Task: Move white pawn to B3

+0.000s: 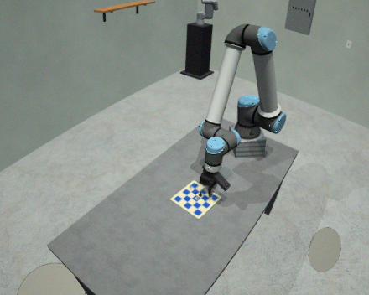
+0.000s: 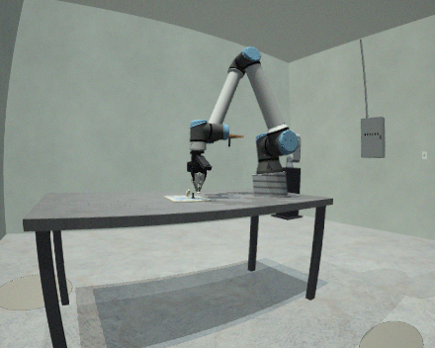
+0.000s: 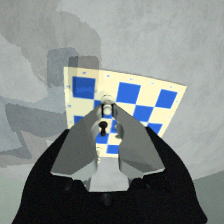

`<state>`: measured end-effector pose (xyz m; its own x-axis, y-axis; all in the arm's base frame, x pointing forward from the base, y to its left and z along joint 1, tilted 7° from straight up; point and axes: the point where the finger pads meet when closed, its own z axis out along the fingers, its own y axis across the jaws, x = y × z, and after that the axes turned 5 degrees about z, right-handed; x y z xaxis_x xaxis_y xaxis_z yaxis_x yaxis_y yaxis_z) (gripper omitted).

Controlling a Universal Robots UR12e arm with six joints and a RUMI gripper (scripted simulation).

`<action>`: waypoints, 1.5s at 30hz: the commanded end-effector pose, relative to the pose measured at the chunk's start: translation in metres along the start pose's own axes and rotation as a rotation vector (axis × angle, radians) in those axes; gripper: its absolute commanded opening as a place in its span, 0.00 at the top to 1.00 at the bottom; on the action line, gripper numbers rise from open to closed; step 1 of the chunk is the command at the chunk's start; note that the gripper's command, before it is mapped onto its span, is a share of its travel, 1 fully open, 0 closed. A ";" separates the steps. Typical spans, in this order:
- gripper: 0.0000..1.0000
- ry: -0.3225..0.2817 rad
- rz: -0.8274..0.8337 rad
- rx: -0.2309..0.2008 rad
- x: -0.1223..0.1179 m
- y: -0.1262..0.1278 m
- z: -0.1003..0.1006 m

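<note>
White pawn [image 3: 105, 102] sits pinched between the fingertips of the hand [image 3: 106, 109], lifted above the chessboard [image 3: 167, 100].

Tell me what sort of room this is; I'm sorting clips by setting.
Probably a bare lab or workshop test room: plain walls, concrete floor, a robot arm bolted to a grey table with a small chessboard, plus a wall-mounted electrical box and a shelf.

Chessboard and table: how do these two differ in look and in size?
The chessboard is checked blue and cream; the table is plain dark grey. The chessboard is small and covers only a patch of the much larger table. Both are flat and four-sided.
</note>
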<state>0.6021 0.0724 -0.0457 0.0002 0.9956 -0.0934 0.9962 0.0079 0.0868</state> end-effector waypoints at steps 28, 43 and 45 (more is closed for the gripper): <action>1.00 0.000 0.112 0.000 -0.077 0.022 -0.066; 1.00 0.001 0.166 0.004 -0.115 0.024 -0.064; 1.00 0.000 0.169 0.004 -0.117 0.025 -0.064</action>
<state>0.6226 -0.0366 0.0320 0.1655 0.9830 -0.0791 0.9825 -0.1574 0.0995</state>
